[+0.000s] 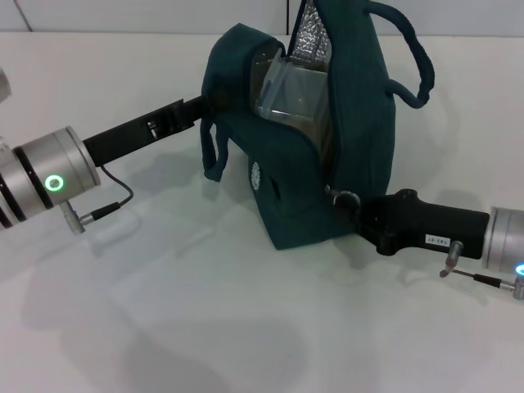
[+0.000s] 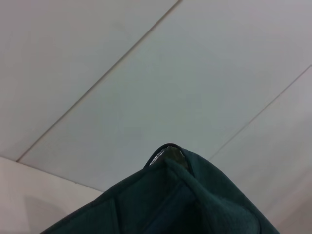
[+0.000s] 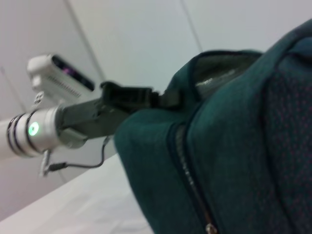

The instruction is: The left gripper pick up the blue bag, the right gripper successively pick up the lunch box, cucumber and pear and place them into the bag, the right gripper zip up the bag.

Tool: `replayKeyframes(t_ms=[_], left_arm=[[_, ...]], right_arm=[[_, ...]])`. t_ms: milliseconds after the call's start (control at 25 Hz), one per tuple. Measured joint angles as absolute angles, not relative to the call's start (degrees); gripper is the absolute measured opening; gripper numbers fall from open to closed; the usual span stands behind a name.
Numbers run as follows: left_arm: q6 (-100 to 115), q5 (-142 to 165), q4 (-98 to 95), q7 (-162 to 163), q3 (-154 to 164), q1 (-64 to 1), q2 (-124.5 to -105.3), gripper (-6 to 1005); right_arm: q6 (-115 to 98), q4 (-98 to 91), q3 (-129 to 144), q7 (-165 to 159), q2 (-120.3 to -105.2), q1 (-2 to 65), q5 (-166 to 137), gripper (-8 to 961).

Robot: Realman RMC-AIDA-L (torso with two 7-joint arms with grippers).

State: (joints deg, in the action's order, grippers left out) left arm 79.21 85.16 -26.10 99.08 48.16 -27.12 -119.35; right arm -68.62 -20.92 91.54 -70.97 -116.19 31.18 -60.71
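The blue bag (image 1: 295,196) stands upright on the white table, its top open and the silver lining showing. Inside it leans the clear lunch box (image 1: 286,90). My left gripper (image 1: 205,105) is shut on the bag's upper left edge; the right wrist view shows that gripper (image 3: 158,97) clamped on the rim. My right gripper (image 1: 350,209) presses against the bag's lower right corner, closed on the metal zipper ring pull (image 1: 347,196). The zipper track (image 3: 187,175) runs down the bag's side (image 3: 234,146). Cucumber and pear are hidden. Teal fabric (image 2: 170,204) fills the left wrist view's lower part.
The white table (image 1: 205,327) spreads around the bag. One loop handle (image 1: 214,151) hangs on the bag's left side, the other (image 1: 417,70) arches at its upper right. A thin cable (image 1: 115,201) trails from the left wrist.
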Motion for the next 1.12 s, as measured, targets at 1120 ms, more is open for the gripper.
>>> replayKeyframes(t_ms=[1120], left_arm=[[86.85,86.01,-27.22,98.35,48.61,-27.79,-116.38,58]], right_arm=[[-74.96,-21.43,99.91,-70.96,-116.14,30.96,-59.68,16]])
